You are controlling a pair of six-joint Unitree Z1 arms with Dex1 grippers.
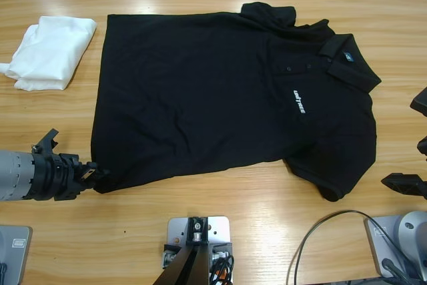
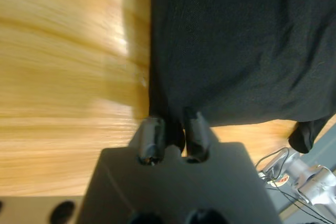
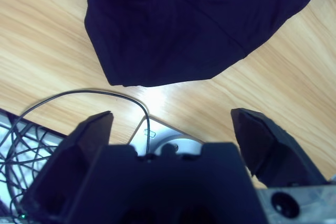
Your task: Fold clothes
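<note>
The shirt (image 1: pixel 220 91) lies spread flat, front up, across the middle of the counter (image 1: pixel 220 231), collar (image 1: pixel 343 65) toward the right end and hem toward the left. The white chest logo (image 1: pixel 299 100) and the buttoned placket (image 1: pixel 293 68) both show. One short sleeve (image 1: pixel 333 165) points toward the near edge, the other (image 1: pixel 267 13) is bunched up at the far edge (a few soft wrinkles run across the body, nothing more).

Down at the near left hem corner, the left gripper (image 1: pixel 88 173) has its jaws pinched on the shirt: in the left wrist view the two black fingertips (image 2: pixel 152 140) sit close together with a fold of the black fabric (image 2: pixel 236 45) caught between them, right at the cloth's edge where wood begins.

The right gripper (image 3: pixel 178 129) hovers over the right end of the counter, jaws spread wide and holding nothing; its wrist view looks at the near sleeve (image 3: pixel 173 35) lying on the wood, well clear of the jaw tips, with a black cable (image 3: pixel 105 95) curving below it. In the high view only its dark tips show at the right edge (image 1: pixel 407 181).

Over at the far left, apart from the shirt, a white folded garment (image 1: pixel 50 51) rests on the counter.
</note>
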